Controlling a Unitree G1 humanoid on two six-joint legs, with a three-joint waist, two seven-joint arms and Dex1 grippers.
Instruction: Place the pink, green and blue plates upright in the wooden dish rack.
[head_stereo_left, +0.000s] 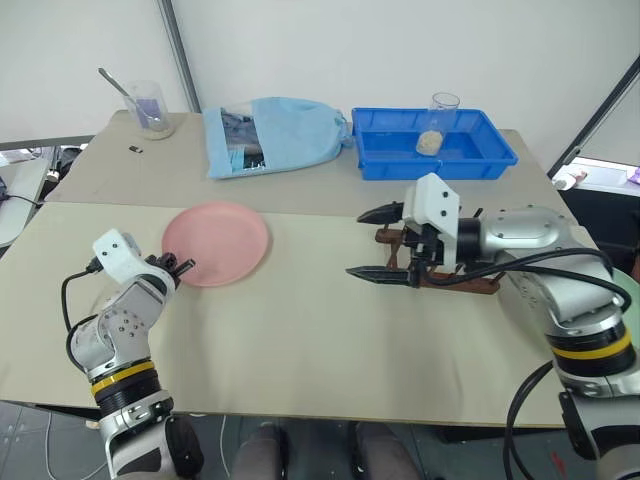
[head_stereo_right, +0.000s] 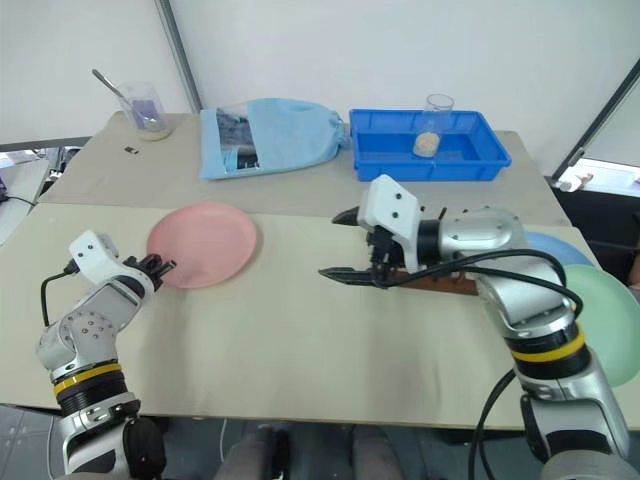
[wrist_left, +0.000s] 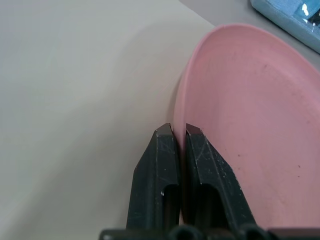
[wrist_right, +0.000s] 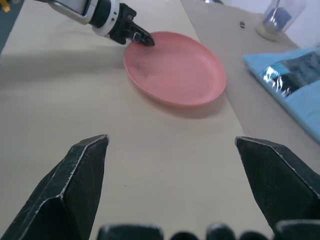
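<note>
The pink plate lies flat on the near table, left of centre. My left gripper is shut on the pink plate's near-left rim; in the left wrist view one finger sits outside the rim and the other inside. My right gripper hangs open and empty over the table's middle, pointing left toward the pink plate. Just behind it, partly hidden by the right hand, stands the wooden dish rack. The green plate and the blue plate lie at the far right, behind my right arm.
On the far table stand a deep blue tray with a glass in it, a light blue cloth bag and a glass with a spoon. A seam runs between the two tables.
</note>
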